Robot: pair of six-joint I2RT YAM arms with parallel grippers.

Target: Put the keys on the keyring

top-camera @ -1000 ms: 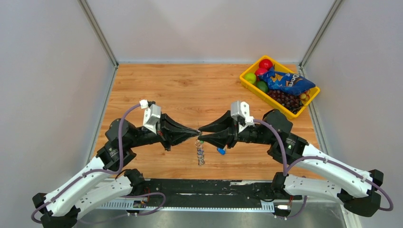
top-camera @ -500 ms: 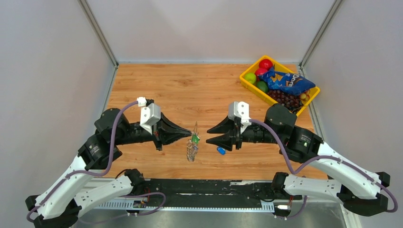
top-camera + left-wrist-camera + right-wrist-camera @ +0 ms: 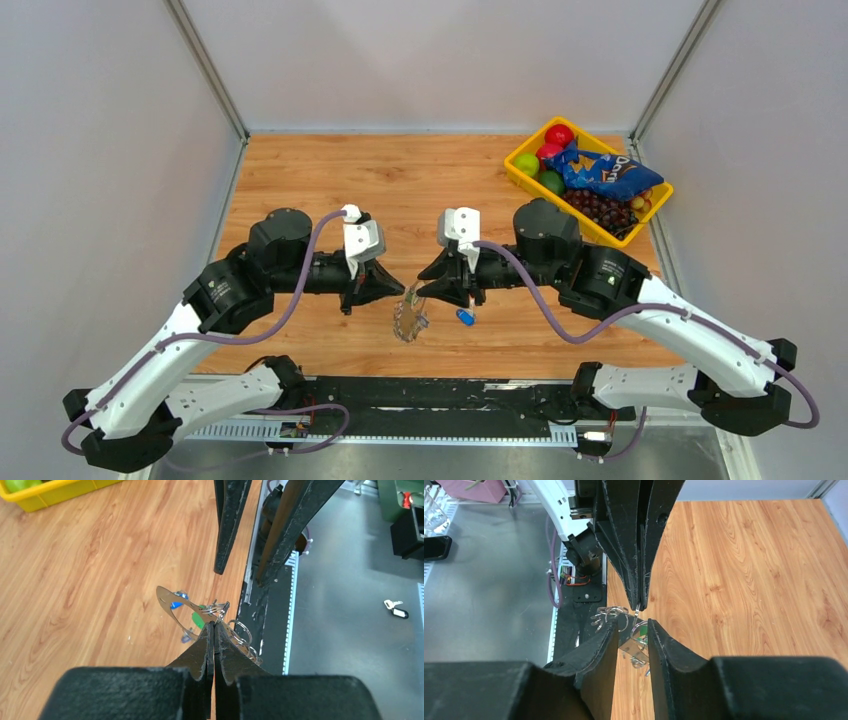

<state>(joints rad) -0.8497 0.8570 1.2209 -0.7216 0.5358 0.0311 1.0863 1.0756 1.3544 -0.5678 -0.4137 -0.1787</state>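
The left gripper (image 3: 213,626) is clamped fully shut on the keyring (image 3: 219,607), pinching only a sliver of wire at its very tip. That is the first worry: a nudge could twist the ring out of so thin a hold. Hanging just under that tip are the green-capped key (image 3: 198,618), a glimpse of blue cap beside it, and the chain (image 3: 243,631) trailing down toward the table (image 3: 330,180).

Directly across from the left gripper's tip, almost nose to nose, sits the right gripper (image 3: 630,630). Its jaws are parted, with the dangling metal showing in the gap between them. Whether a finger touches any of it cannot be told. If it closes here it may well catch a chain link or a key already threaded, and then drag the bundle sideways.

The loose blue key (image 3: 465,317) lies flat on the wood, on the right arm's side. It is a low, slippery pick, likely to skate away. With the tips this close, a collision is the other risk. The yellow tray (image 3: 512,160) sits well apart.
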